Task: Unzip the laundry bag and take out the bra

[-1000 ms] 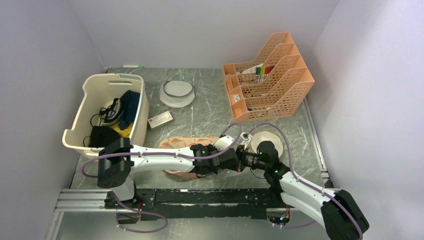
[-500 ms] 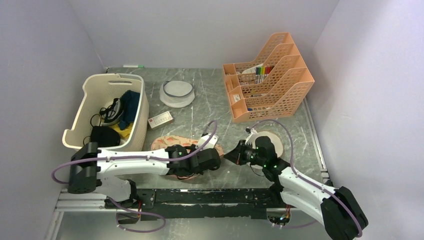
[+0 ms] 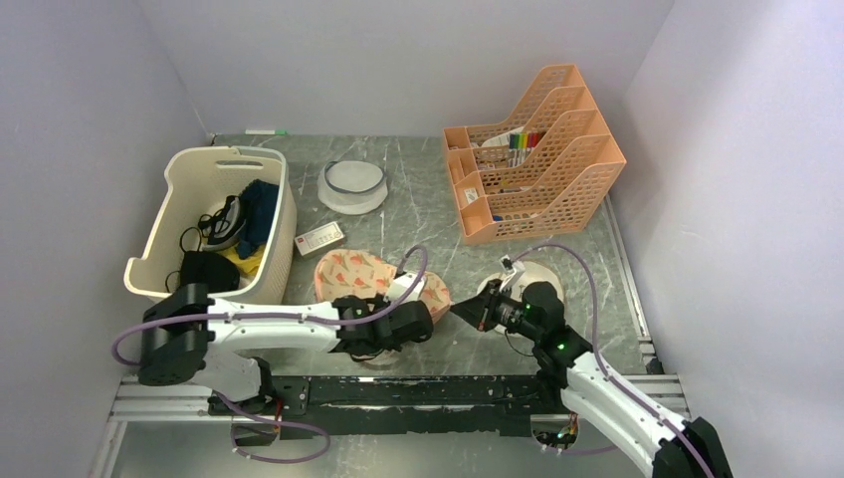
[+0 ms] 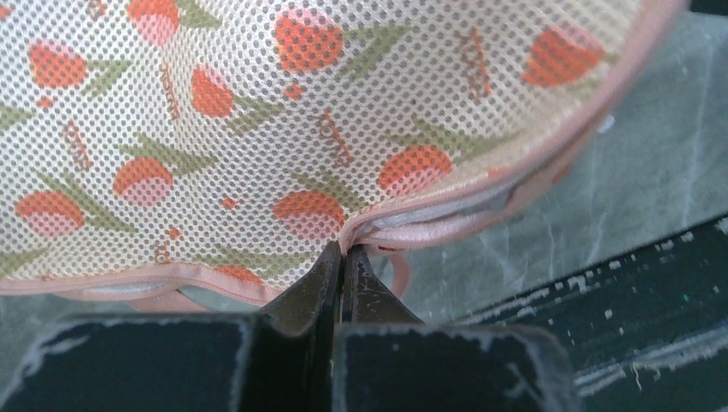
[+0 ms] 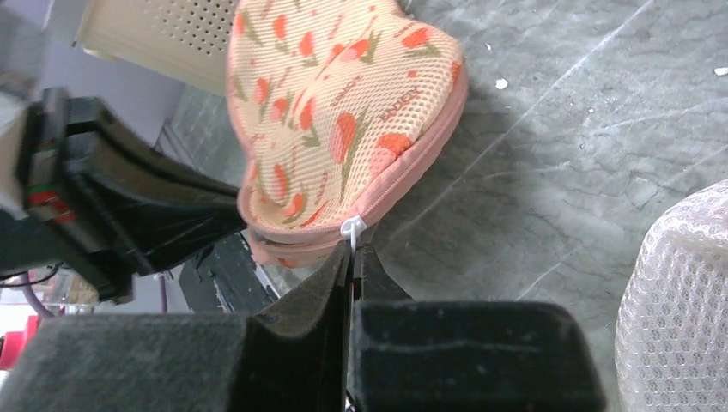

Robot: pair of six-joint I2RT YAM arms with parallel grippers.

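Item: one flat, double-lobed peach mesh laundry bag (image 3: 370,275) with red floral print and a pink zip edge. It is resting on the grey marbled bench (image 3: 418,199), directly ahead of both sets of fingers. The left fingers (image 4: 336,273) are clenching the bag's pink edge, which is gaping slightly beside them and showing pale lining. The right fingers (image 5: 342,276) are pinching the small white zip pull (image 5: 350,228) at their tips.
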